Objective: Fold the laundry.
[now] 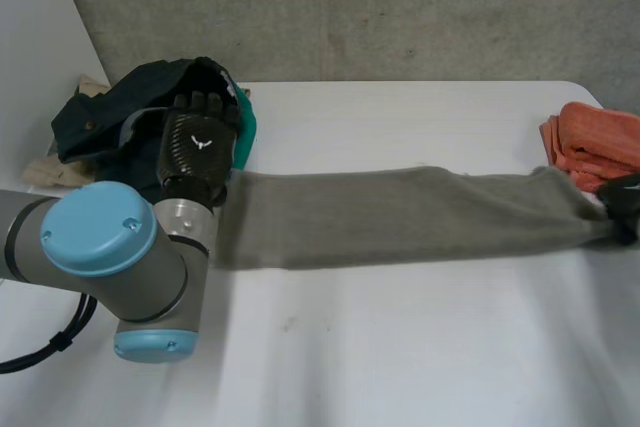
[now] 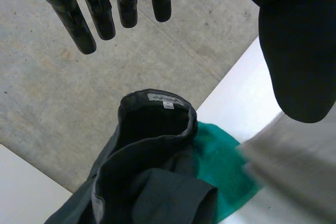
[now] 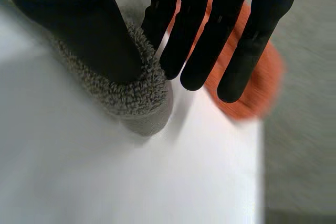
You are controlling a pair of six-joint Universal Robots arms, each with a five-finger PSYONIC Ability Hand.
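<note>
A long grey fleece cloth (image 1: 400,215) is seen stretched across mid-frame on the white table (image 1: 400,347). Its right end is pinched between thumb and straight fingers of the right hand (image 3: 210,40), beside a folded orange towel (image 1: 600,142). At its left end the left hand (image 1: 200,142) is held with fingers straight and spread. On the crumpled dark garment (image 1: 110,107) at upper left, the white collar label (image 2: 164,99) cannot be read.

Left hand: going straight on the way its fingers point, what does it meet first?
Probably the dark garment heaped at the left hand's fingertips. Height is unclear: its wrist view suggests the fingers could pass above it, toward the concrete wall.
</note>
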